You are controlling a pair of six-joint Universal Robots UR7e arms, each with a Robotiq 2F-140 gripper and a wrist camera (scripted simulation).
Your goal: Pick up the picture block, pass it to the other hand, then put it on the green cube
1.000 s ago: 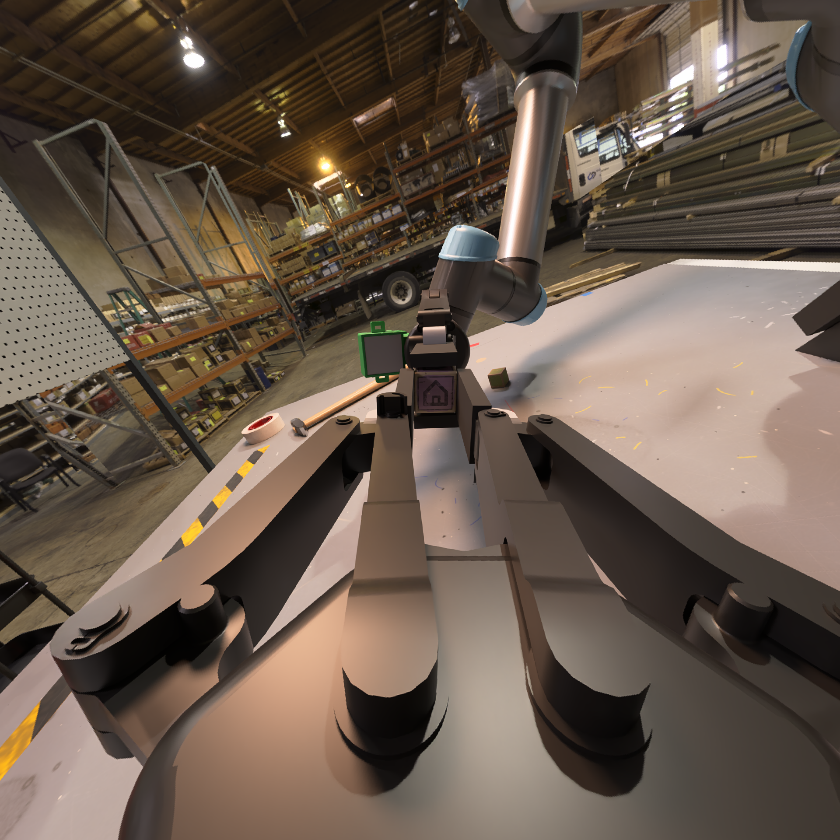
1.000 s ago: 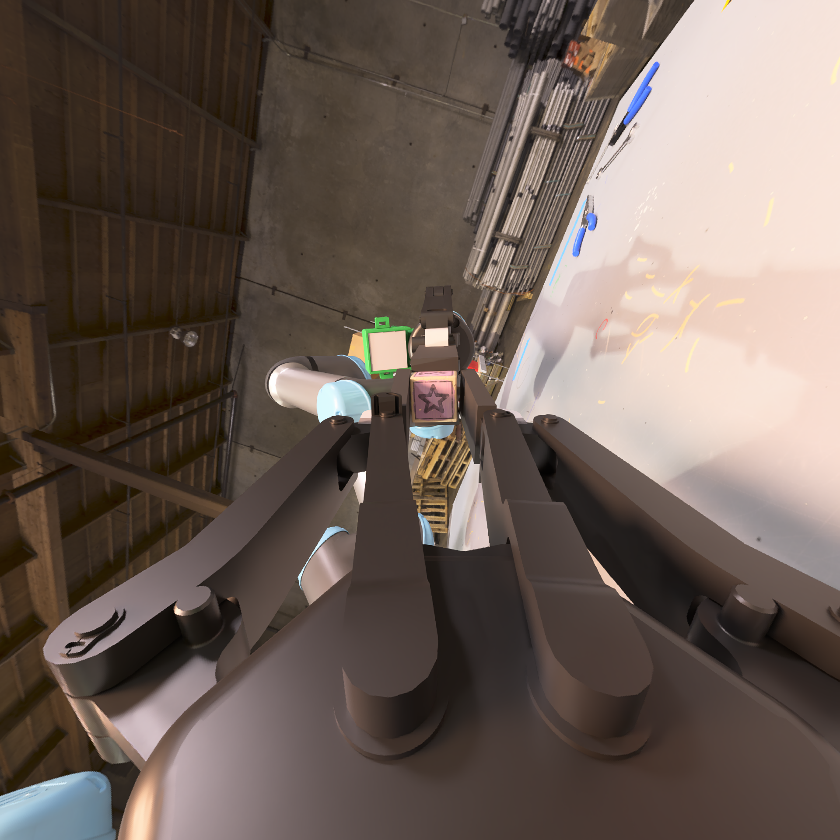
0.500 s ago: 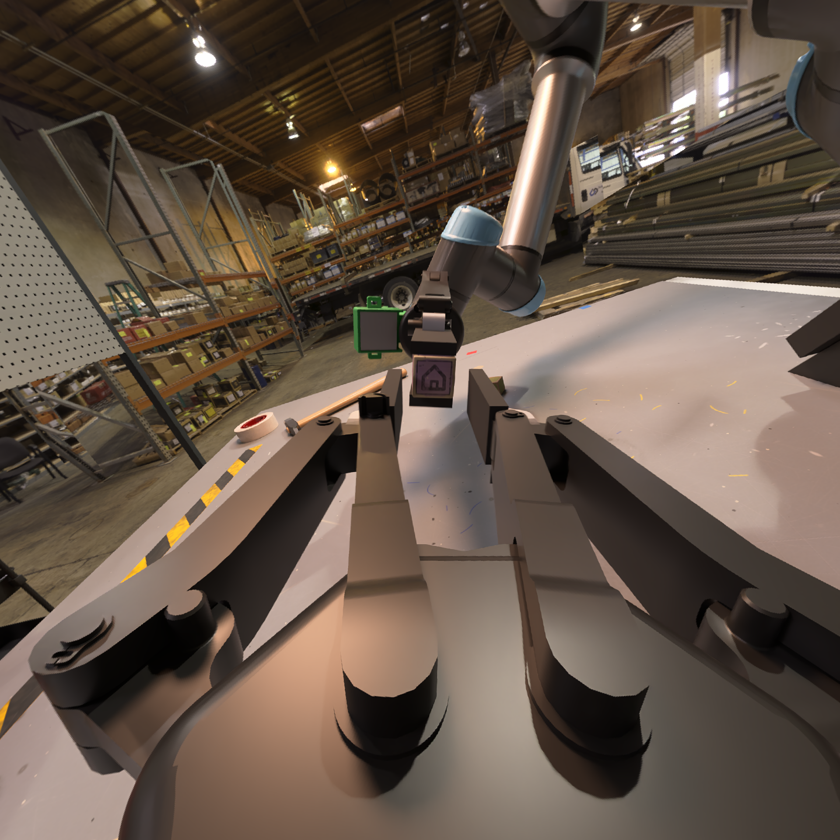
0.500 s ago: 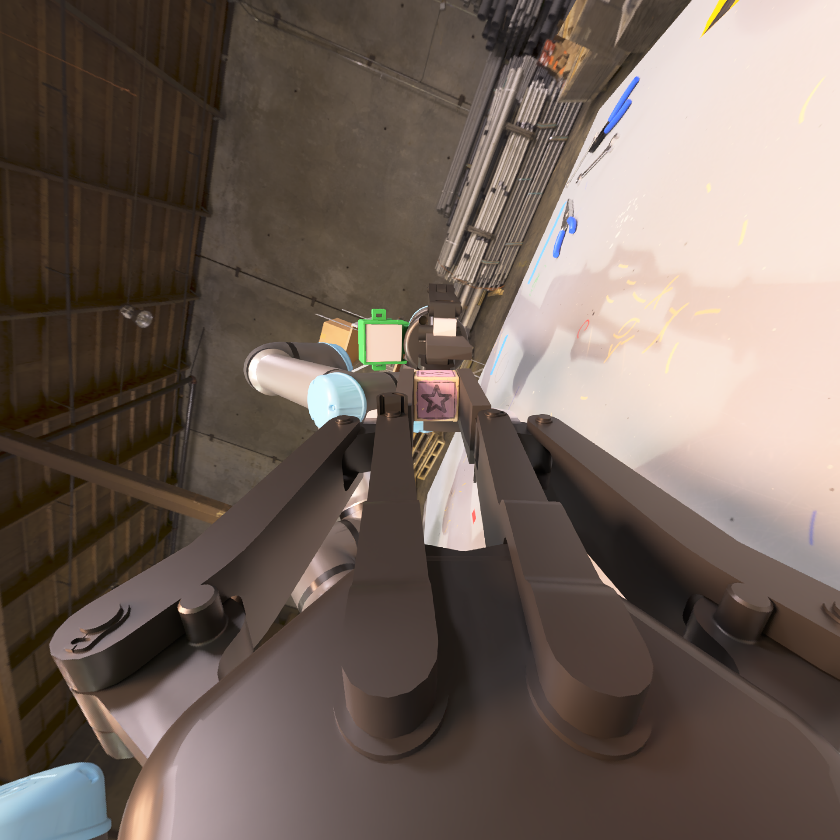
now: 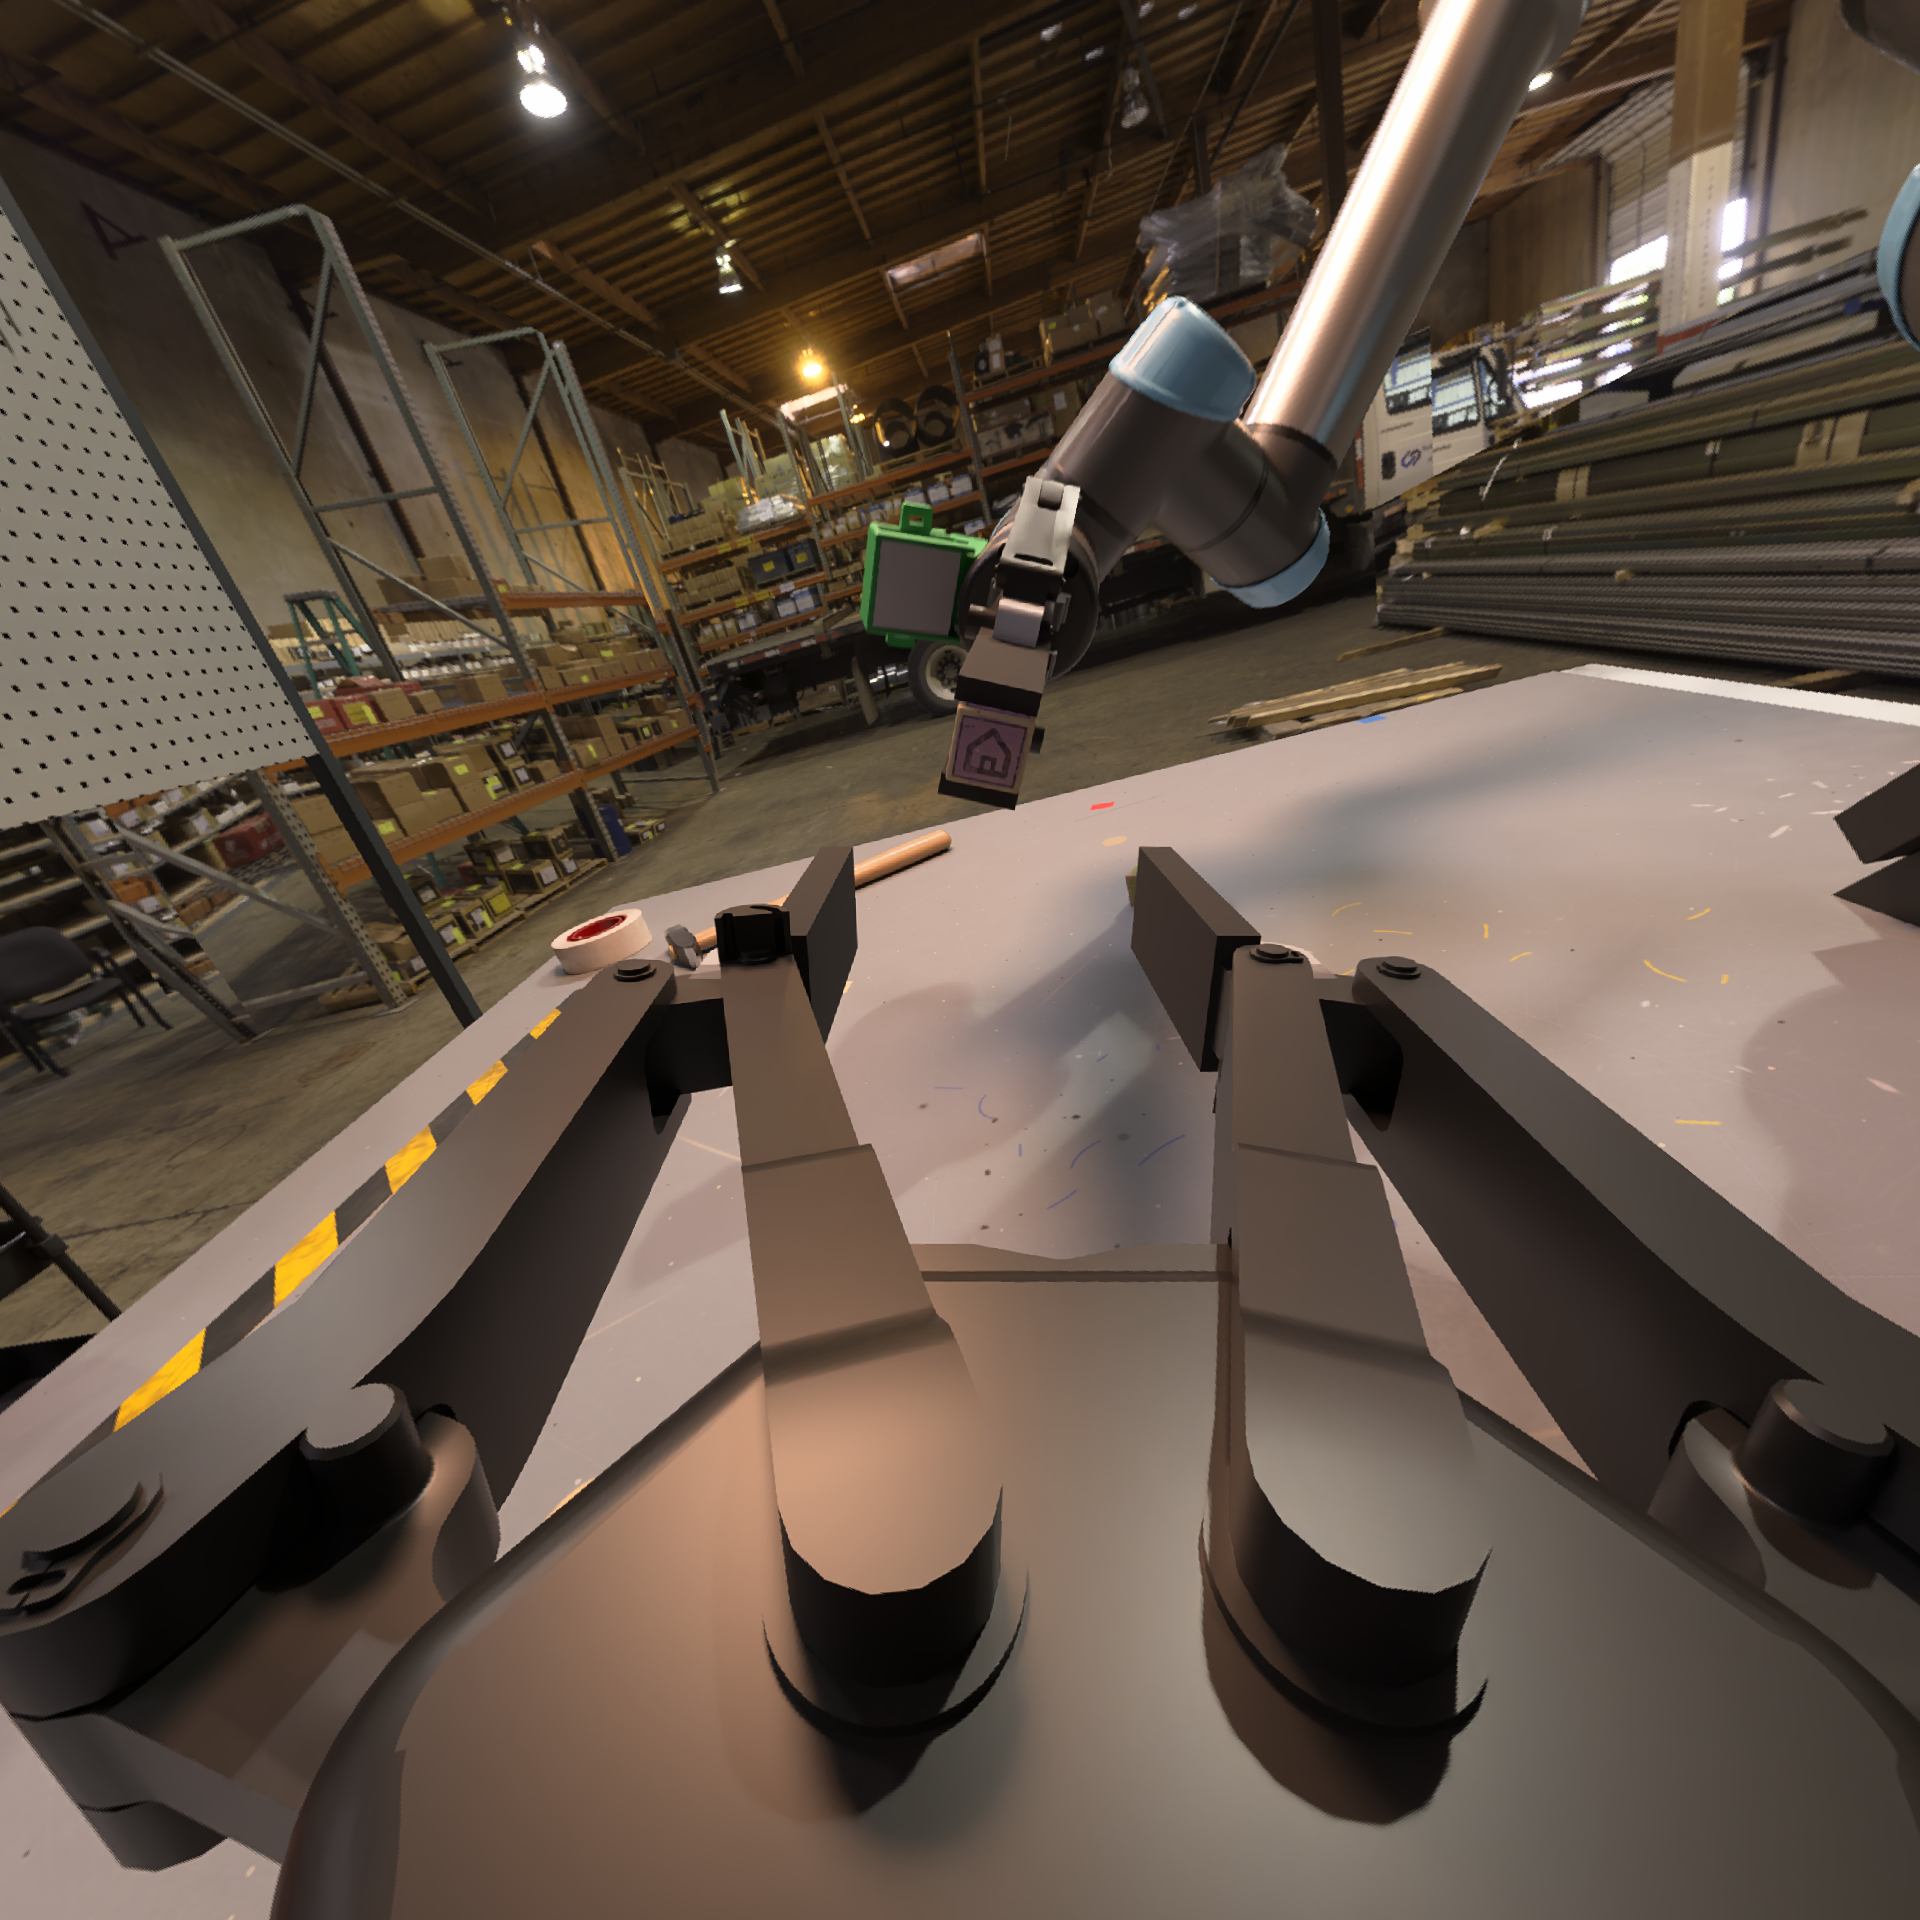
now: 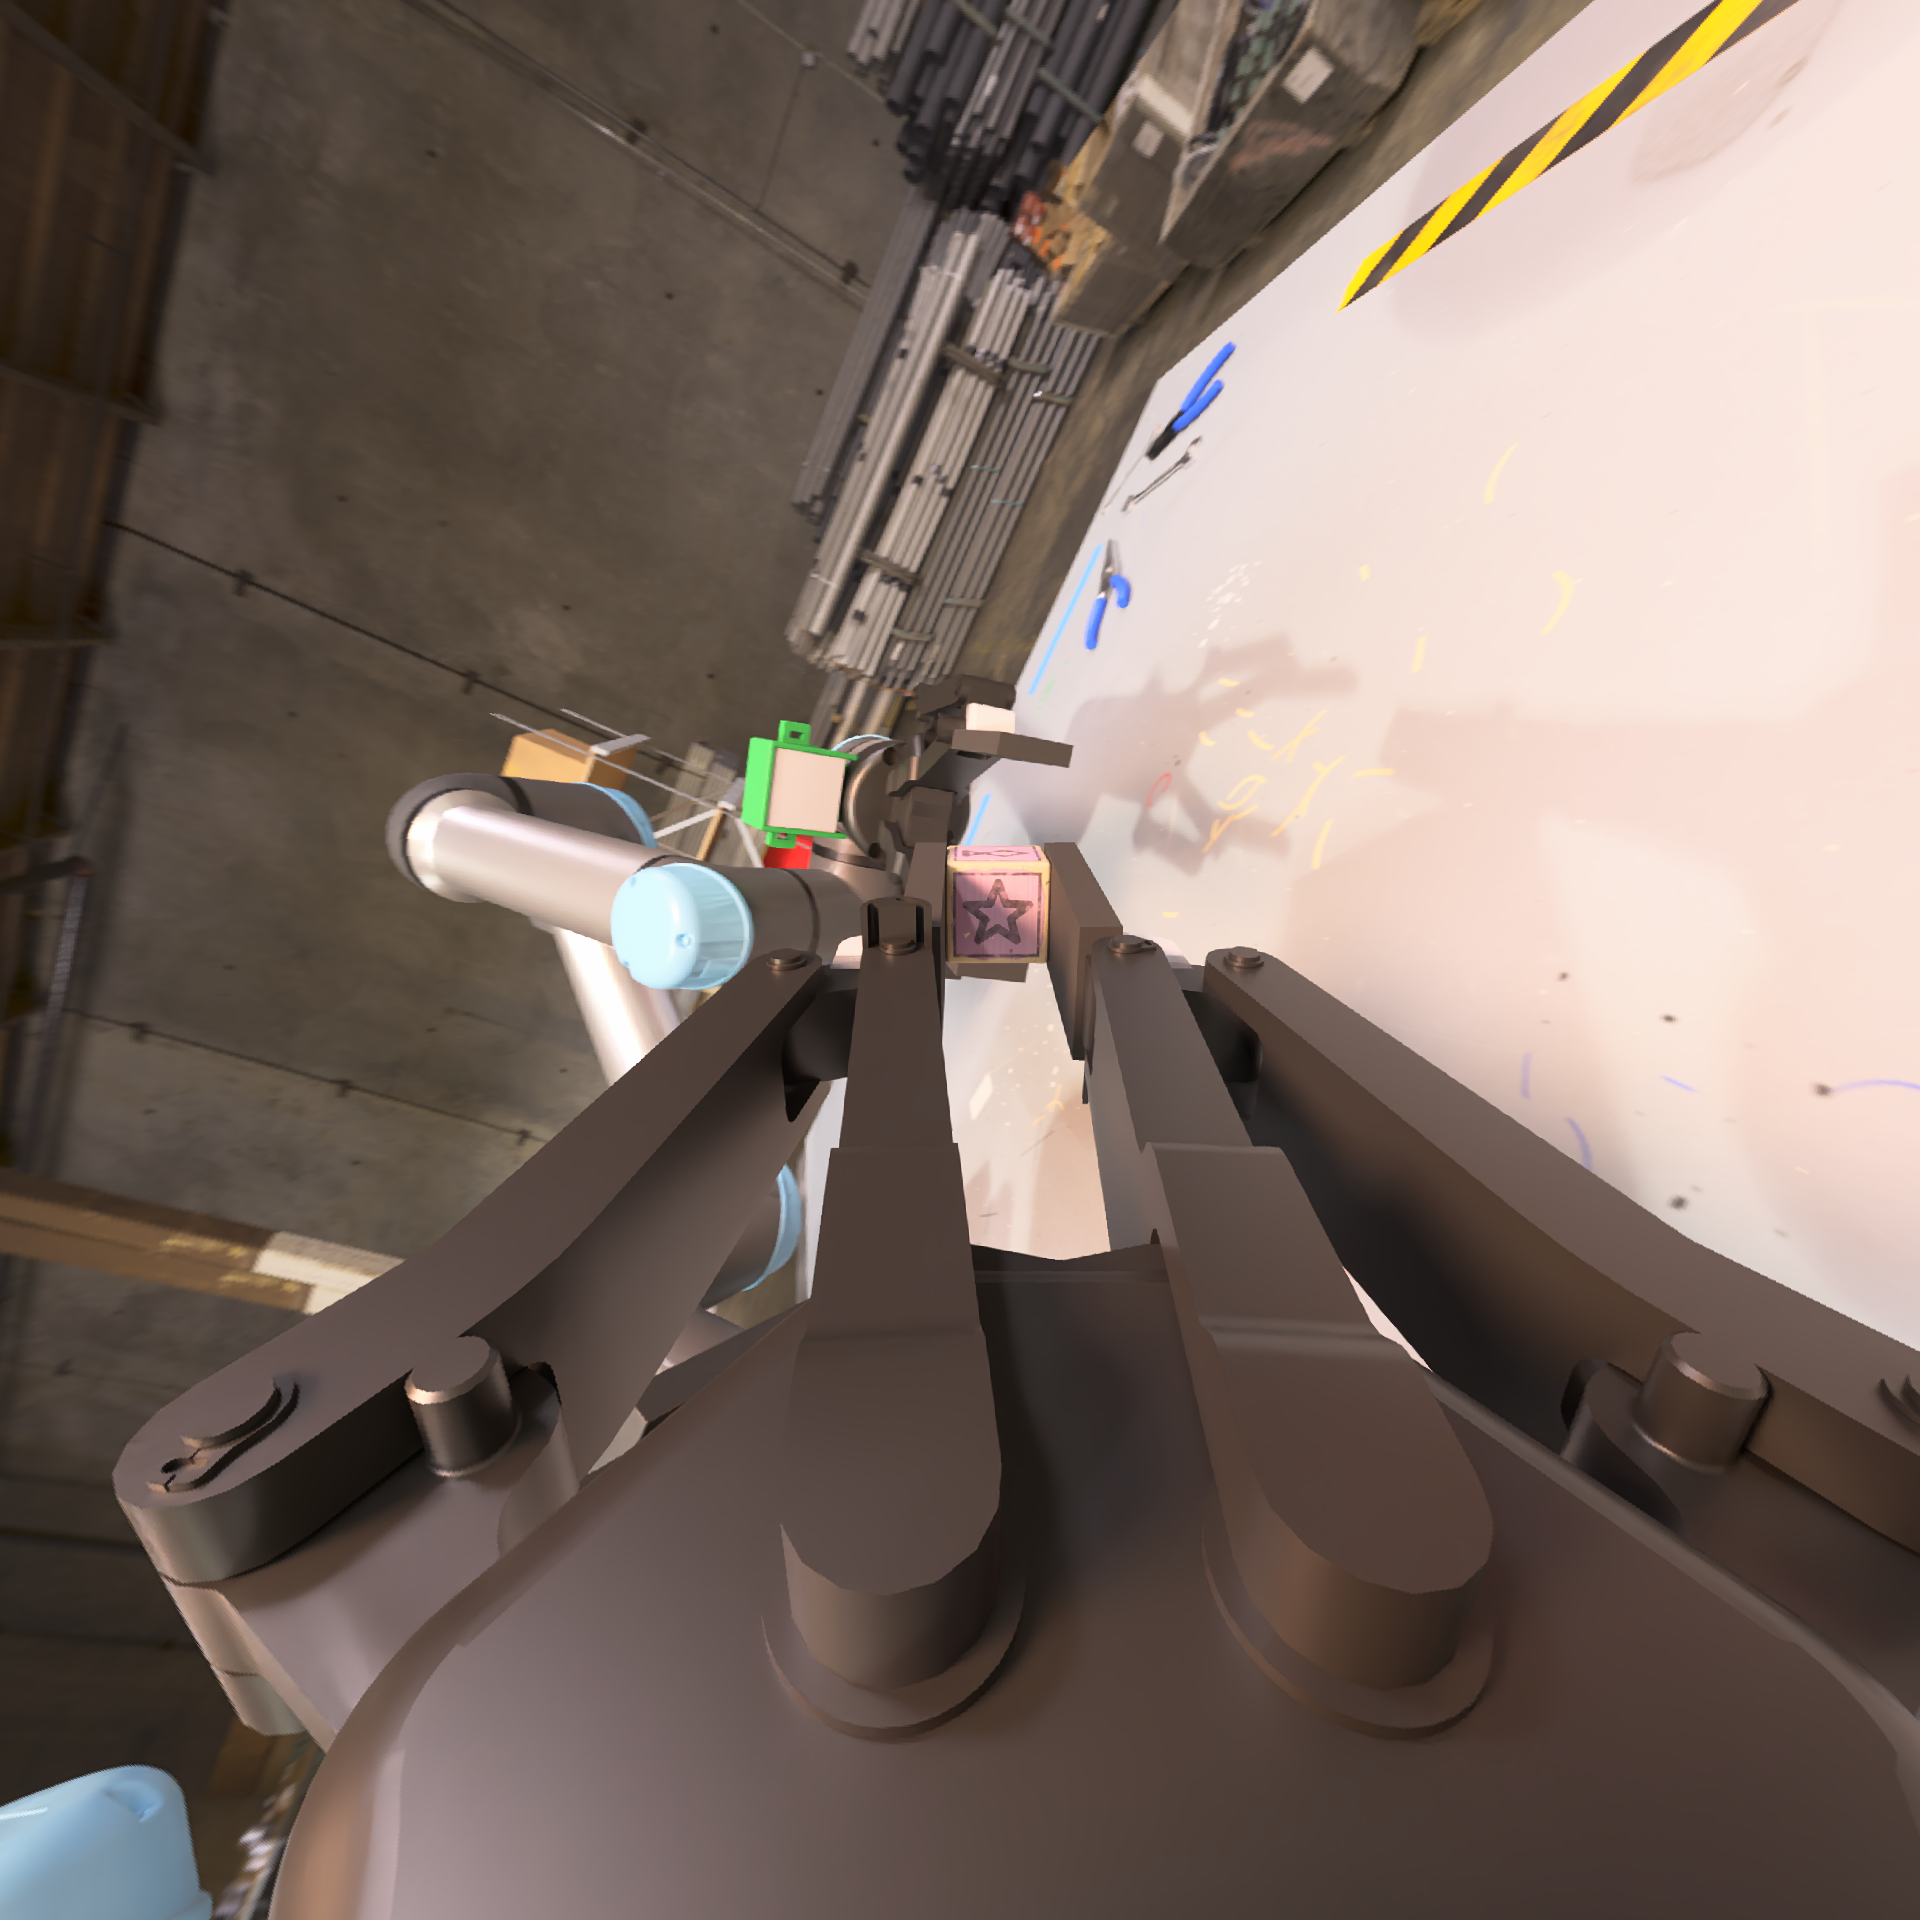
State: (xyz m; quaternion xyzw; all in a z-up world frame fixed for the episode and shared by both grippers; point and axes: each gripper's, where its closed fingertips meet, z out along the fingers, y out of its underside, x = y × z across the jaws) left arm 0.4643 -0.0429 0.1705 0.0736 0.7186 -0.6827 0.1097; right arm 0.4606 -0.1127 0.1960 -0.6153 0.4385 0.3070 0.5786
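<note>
Since the picture block (image 6: 995, 912) is a small rigid wooden cube, likely light with smooth faces, flat opposite sides are the place to pinch; right hand (image 6: 992, 914) is clamped on it above the desk (image 6: 1558, 727). Left hand (image 5: 987, 914) gapes empty, block at its 12 o'clock.

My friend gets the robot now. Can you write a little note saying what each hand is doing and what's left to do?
Left tool: open, empty, apart from the block.
Right tool: shut on the picture block, holding it in the air above the table.
Done: pickup and hand-over.
Left: find the green cube, not clearly seen in either view, and put the block on it.
</note>
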